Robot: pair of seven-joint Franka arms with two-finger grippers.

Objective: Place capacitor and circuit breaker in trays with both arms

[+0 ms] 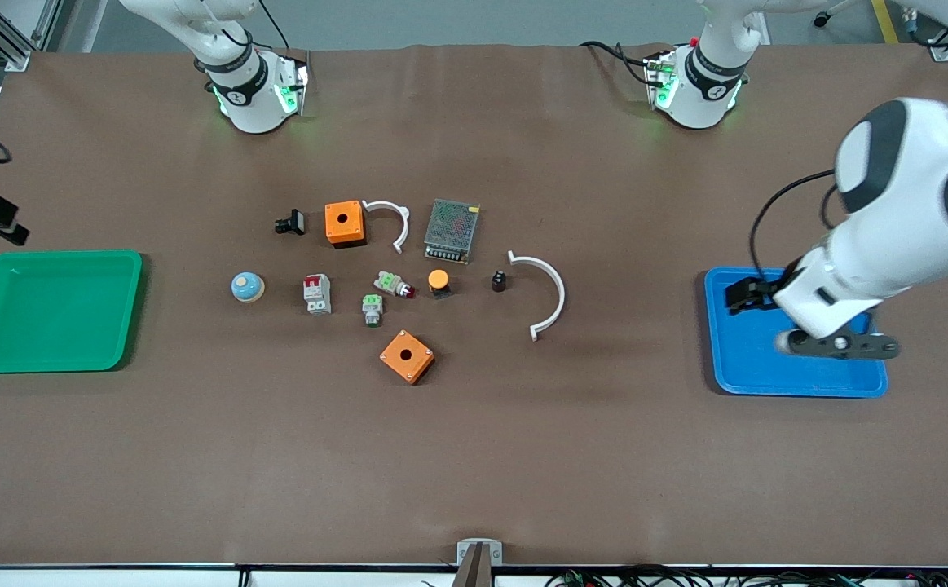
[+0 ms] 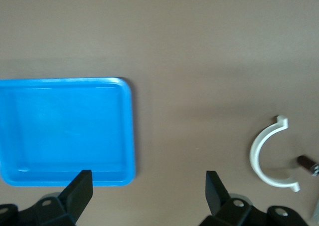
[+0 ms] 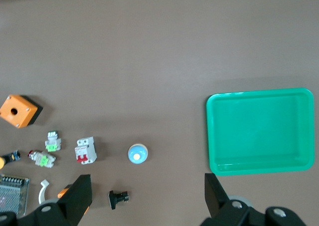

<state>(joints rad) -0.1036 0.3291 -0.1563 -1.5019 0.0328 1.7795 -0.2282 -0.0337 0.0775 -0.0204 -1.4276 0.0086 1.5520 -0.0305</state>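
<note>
The capacitor (image 1: 499,281), a tiny black cylinder with a dark reddish top, stands on the table beside a white curved clamp (image 1: 545,293). It also shows in the left wrist view (image 2: 307,163). The circuit breaker (image 1: 317,293), a white-grey block with red levers, lies nearer the right arm's end, and shows in the right wrist view (image 3: 85,150). My left gripper (image 1: 840,346) is up over the blue tray (image 1: 747,359), open and empty (image 2: 148,191). My right gripper (image 3: 147,193) is open and empty, high over the table, and shows at the far left edge of the front view.
A green tray (image 1: 50,310) sits at the right arm's end. Around the task's parts lie two orange boxes (image 1: 345,222) (image 1: 407,355), a mesh-covered supply (image 1: 451,230), an orange-capped button (image 1: 438,281), two green-topped parts (image 1: 372,308), a blue dome (image 1: 247,286), a black clip (image 1: 290,222) and a second clamp (image 1: 392,220).
</note>
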